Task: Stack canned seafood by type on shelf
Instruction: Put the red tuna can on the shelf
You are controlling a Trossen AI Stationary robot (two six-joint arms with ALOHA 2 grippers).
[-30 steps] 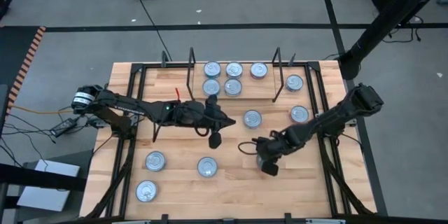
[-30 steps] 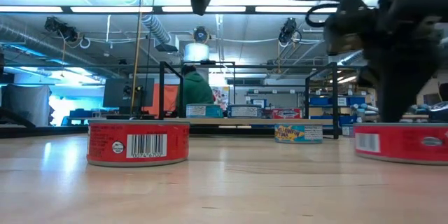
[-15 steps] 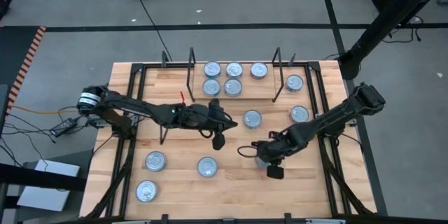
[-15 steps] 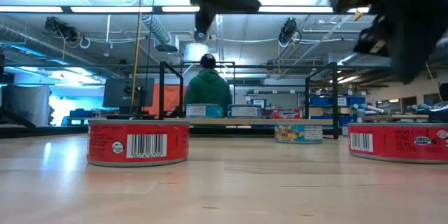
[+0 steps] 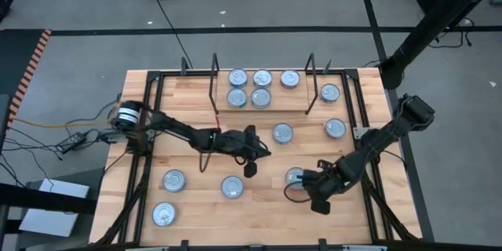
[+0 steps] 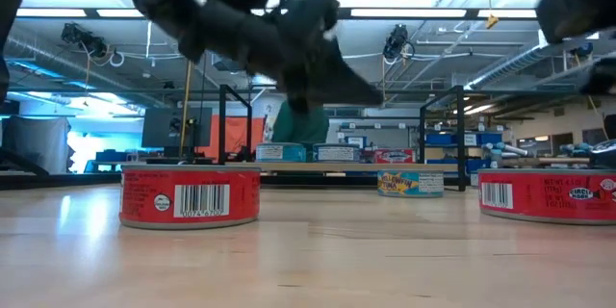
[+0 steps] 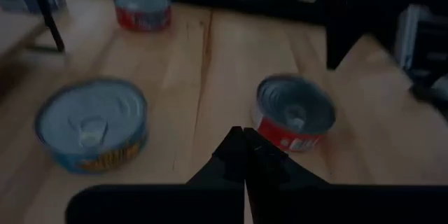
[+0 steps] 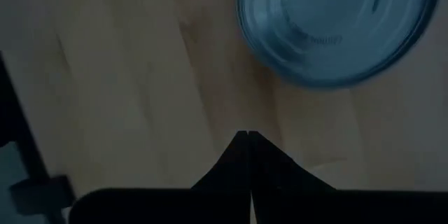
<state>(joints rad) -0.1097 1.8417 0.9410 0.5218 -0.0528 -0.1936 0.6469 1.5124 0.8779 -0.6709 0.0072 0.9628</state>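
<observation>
From overhead I see the whole table (image 5: 196, 94): my left gripper (image 5: 249, 169) hangs over the middle of the board with its fingers pressed together and nothing between them, and my right gripper (image 5: 320, 203) sits low near the front right, likewise closed and empty, just beside a loose tin (image 5: 295, 177). The shelf (image 5: 263, 108) at the far edge, between its two black wire uprights (image 5: 213, 82), holds five tins (image 5: 249, 88): three in the back row, two in front of them toward the left. Other tins lie scattered: one (image 5: 282, 132) just in front of the shelf, two (image 5: 332, 110) to the right of the uprights, three (image 5: 174, 180) at the front left. The table-level camera gives me side labels: a red tin (image 6: 190, 193) with a barcode close by, another red tin (image 6: 549, 195) at the right edge, and a teal-and-yellow one (image 6: 411, 184) farther back. My left wrist camera shows the closed fingertips (image 7: 245, 155) above bare wood, between a blue-and-yellow tin (image 7: 92, 124) and a red-sided tin (image 7: 295, 111). My right wrist camera shows only wood and a silver lid (image 8: 334, 22) ahead of the closed tips.
</observation>
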